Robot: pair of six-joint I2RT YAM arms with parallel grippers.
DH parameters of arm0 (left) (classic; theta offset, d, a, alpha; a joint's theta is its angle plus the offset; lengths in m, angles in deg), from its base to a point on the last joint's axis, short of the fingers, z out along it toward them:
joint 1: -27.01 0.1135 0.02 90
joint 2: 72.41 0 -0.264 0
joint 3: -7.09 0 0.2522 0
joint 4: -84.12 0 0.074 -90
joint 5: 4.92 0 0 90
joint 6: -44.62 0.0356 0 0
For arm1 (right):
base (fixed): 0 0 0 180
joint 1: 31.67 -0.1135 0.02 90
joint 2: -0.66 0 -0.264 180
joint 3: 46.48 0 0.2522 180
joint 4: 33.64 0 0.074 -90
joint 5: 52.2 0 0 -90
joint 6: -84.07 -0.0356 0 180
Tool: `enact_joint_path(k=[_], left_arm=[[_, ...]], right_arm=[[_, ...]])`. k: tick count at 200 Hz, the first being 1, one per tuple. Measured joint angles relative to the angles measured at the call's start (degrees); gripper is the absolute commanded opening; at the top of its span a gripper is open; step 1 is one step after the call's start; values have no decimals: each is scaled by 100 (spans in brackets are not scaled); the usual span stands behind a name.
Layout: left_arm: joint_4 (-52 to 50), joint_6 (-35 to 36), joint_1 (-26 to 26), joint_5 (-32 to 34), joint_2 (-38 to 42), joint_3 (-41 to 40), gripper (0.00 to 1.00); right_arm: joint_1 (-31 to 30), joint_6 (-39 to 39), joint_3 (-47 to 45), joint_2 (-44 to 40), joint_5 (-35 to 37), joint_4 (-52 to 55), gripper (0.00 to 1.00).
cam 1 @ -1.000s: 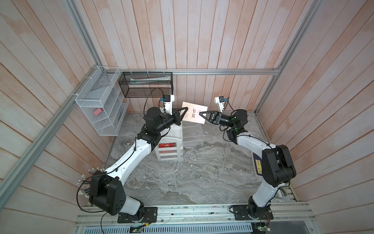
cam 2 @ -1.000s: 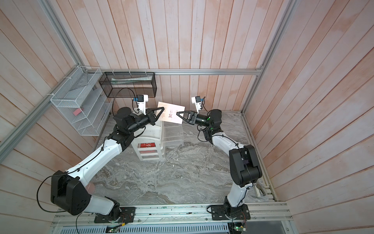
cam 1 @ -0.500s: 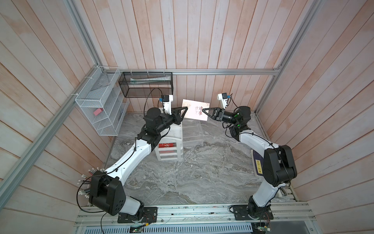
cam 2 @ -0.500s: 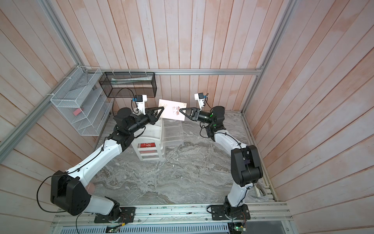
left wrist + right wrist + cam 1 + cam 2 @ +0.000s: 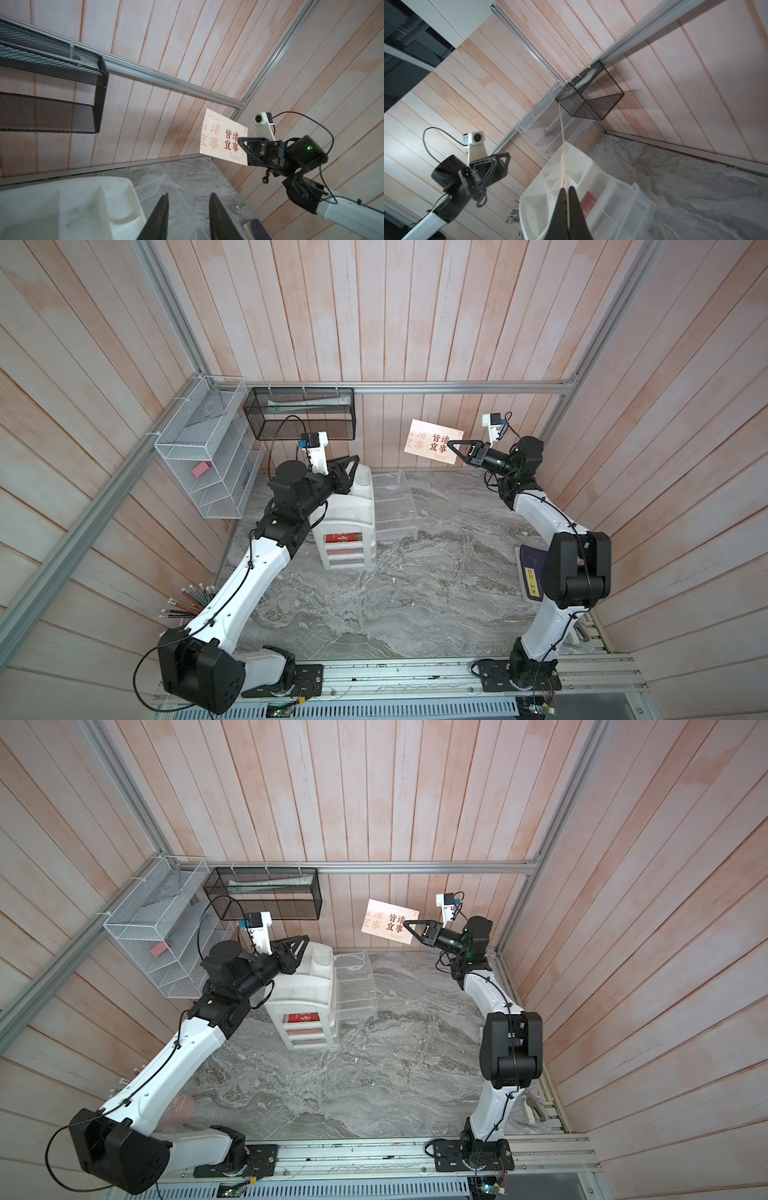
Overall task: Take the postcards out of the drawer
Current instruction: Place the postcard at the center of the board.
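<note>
A pale beige postcard (image 5: 428, 443) (image 5: 386, 923) with dark Chinese characters hangs in the air by the back wall. My right gripper (image 5: 451, 444) (image 5: 408, 923) is shut on its edge. In the right wrist view the card (image 5: 562, 133) shows edge-on between the closed fingers. The left wrist view shows its printed face (image 5: 218, 137). My left gripper (image 5: 354, 459) (image 5: 188, 195) stands open and empty over the white drawer unit (image 5: 347, 506). The unit's top clear drawer (image 5: 392, 499) is pulled out. A red postcard (image 5: 343, 538) (image 5: 588, 202) lies in a lower drawer.
A black mesh basket (image 5: 299, 412) and a white wire rack (image 5: 199, 456) hang on the back-left walls. A dark navy booklet (image 5: 530, 572) lies at the right beside the right arm. Pencils (image 5: 187, 605) stick out at the left edge.
My left gripper opened and let go of the beige postcard. My right gripper closed on it and carried it right and back, away from the left gripper.
</note>
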Motion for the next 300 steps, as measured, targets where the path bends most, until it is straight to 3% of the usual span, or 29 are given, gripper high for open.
enact_joint_path(k=[75,160,231,266,300], left_arm=[[-1539,380,236,463,404,184,37],[-2267,466,533,446,632,278,36],[-2415,463,560,448,632,284,36],[-2415,461,560,439,629,284,36],[-2415,461,566,426,616,284,36]], right_arm=[[155,1331,1989,1856,385,2428,0],[-81,2175,3650,3541,671,4172,0],[-739,2208,3407,3998,732,4275,0],[-800,2151,2787,3971,730,4065,1],[-789,2094,2793,3974,702,3998,4]])
